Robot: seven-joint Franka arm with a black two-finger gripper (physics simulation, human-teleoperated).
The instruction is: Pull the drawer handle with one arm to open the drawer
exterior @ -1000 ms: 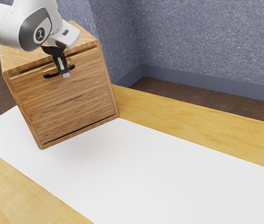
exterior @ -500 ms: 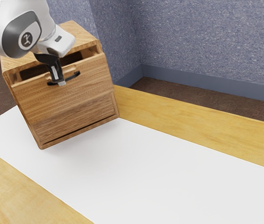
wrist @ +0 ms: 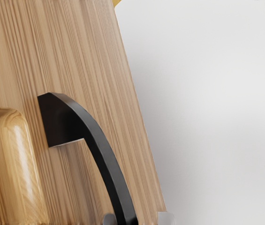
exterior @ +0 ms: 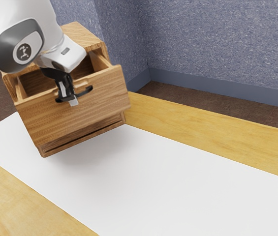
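A wooden cabinet [exterior: 82, 129] stands at the back of the table on the exterior view's left. Its top drawer [exterior: 97, 96] is pulled partway out, and the hollow inside [exterior: 35, 83] shows behind the front panel. My black gripper [exterior: 68, 96] reaches down from the white arm and is shut on the drawer's black curved handle [exterior: 82, 91]. In the wrist view the handle [wrist: 83, 136] arcs across the drawer front [wrist: 52, 56] and runs down between my fingertips [wrist: 108, 218].
The cabinet's lower front [exterior: 75, 140] sits flush under the pulled-out drawer. A white mat [exterior: 143, 182] covers the middle of the wooden table [exterior: 217, 132] in front of the cabinet. Blue walls close off the back.
The top drawer went from shut to well out of the cabinet. My gripper has moved with the handle, toward the front and the exterior view's right.
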